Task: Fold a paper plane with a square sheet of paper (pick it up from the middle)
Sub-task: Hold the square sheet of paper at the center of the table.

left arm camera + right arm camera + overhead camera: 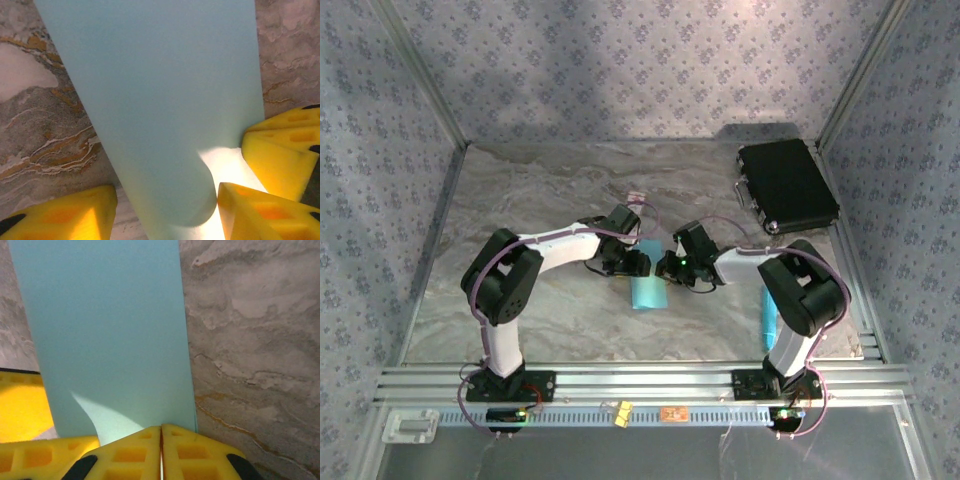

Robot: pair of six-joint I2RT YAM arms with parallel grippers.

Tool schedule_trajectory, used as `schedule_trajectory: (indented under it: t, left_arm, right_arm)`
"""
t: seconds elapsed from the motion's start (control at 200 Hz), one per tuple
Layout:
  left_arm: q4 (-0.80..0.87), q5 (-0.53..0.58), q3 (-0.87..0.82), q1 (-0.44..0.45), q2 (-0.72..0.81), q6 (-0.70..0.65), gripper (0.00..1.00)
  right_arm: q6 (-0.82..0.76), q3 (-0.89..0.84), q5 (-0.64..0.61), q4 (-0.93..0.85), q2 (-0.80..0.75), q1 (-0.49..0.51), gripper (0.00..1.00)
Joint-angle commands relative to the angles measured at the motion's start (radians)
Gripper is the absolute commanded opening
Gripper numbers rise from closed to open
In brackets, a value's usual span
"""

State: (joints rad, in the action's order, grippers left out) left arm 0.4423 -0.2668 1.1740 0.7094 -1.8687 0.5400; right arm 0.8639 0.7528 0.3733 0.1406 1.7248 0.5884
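Cyan paper sheet (pixel 647 294) pinched by right gripper (pixel 161 434); left gripper (pixel 165 195) straddles it

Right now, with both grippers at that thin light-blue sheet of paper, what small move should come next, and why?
Probably the right gripper should lift a little. Its fingers look shut on the edge of the thin light-blue sheet of paper, which mostly lies on the marbled table, while the left gripper stands open astride the sheet's curled end.

White-and-black arms (pixel 560 245), purple cables (pixel 732 220), yellow gridded pincer fingers (pixel 130 455).
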Motion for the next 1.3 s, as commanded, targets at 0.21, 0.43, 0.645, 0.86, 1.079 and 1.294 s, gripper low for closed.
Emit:
schedule_trajectory:
  t: [0.21,0.43,0.645,0.86,1.079,1.294]
  left_arm:
    - [-0.197,-0.048,-0.149,-0.051,0.160,0.194,0.64]
    - [-0.249,-0.099,-0.189,-0.077,0.172,0.216,0.60]
    - [-0.230,-0.116,-0.159,-0.077,0.125,0.190,0.59]
    - [-0.236,-0.130,-0.160,-0.076,0.099,0.193,0.58]
    - [-0.248,-0.162,-0.145,-0.068,0.079,0.188,0.53]
    - [-0.246,-0.172,-0.129,-0.061,0.049,0.188,0.46]
  right_arm:
    - [0.174,-0.086,-0.126,0.022,0.013,0.060,0.09]
    - [0.175,-0.073,-0.141,0.007,0.020,0.072,0.09]
    - [0.113,-0.057,-0.116,-0.024,0.002,0.059,0.09]
    - [0.037,-0.038,-0.092,-0.063,-0.012,0.042,0.10]
    - [0.008,-0.021,-0.082,-0.096,-0.009,0.027,0.10]
    - [0.037,-0.029,-0.081,-0.066,-0.011,0.037,0.12]
